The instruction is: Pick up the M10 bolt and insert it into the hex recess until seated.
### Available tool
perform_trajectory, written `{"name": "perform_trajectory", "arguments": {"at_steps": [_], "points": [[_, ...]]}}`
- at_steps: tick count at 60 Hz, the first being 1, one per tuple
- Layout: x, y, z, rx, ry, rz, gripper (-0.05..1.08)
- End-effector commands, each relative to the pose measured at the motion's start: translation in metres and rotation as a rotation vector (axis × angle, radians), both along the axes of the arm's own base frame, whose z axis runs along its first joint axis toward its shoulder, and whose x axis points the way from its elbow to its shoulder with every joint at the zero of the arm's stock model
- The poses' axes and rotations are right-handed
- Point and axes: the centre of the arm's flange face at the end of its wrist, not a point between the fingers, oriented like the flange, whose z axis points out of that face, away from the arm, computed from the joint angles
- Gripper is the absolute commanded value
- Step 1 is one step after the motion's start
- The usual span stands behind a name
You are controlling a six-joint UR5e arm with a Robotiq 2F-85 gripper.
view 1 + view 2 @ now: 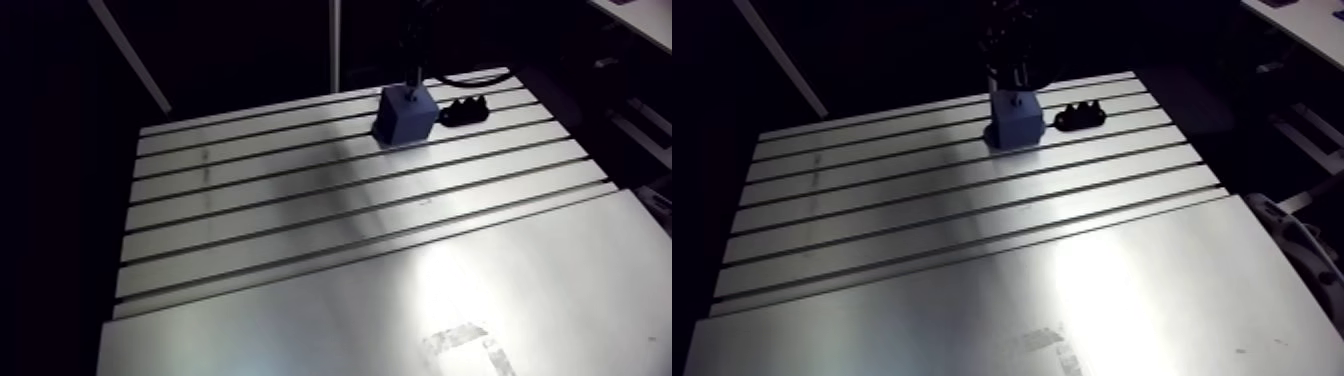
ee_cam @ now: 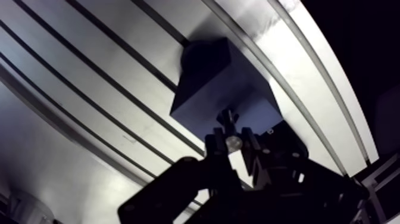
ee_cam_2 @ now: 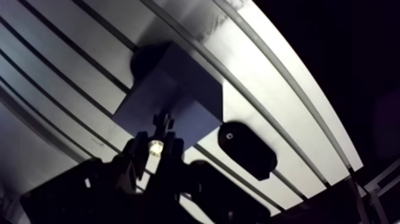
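We see the claw [image 2: 230,126] pinching the shiny metal M10 bolt [image 3: 156,146], poised over the dark blue cuboid block [image 1: 405,115] on the slotted aluminium surface [image 1: 300,200], probably aligning it with the hex recess, unseen here.

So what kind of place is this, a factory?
More likely a robotics test bench or lab: a slotted aluminium table, a blue block standing on it, and the robot's tool gripping a small bolt by that block.

counts | blue block [image 1: 405,115]: 1; black lobed piece [image 1: 466,109]: 1; bolt [image 2: 233,142]: 1; slotted table [image 1: 300,205]: 1
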Motion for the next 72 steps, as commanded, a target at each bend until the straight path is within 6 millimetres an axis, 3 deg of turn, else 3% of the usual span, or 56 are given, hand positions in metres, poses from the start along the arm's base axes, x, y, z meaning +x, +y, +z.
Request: {"name": "perform_trajectory", "arguments": {"at_steps": [1, 26, 28, 29, 30, 31, 32, 33, 34, 35, 44, 45, 72], "points": [[-0.0003, 0.0, -0.0017, 0.0, -0.002, -0.001, 1.03], [0.0008, -0.0005, -0.0027, -0.003, -0.003, -0.002, 0.98], [0.0002, 0.0002, -0.0024, -0.004, 0.003, -0.006, 0.93], [-0.0006, -0.0002, -0.002, -0.009, 0.01, -0.007, 0.81], [-0.0006, -0.0002, -0.002, -0.009, 0.01, -0.007, 0.81], [-0.001, -0.0001, -0.0026, -0.016, 0.019, -0.011, 0.66], [-0.001, -0.0001, -0.0026, -0.016, 0.019, -0.011, 0.66], [-0.0008, 0.0002, -0.0039, -0.021, 0.024, -0.015, 0.51], [-0.0008, 0.0002, -0.0039, -0.021, 0.024, -0.015, 0.51], [-0.0007, -0.0002, -0.0049, -0.025, 0.028, -0.015, 0.32], [0.0017, -0.0018, -0.0084, -0.035, 0.026, -0.018, 0.11], [0.0027, -0.002, -0.0082, -0.043, 0.028, -0.024, 0.01], [-0.001, 0.0045, 0.0004, -0.044, 0.073, -0.068, 0.01]]}}
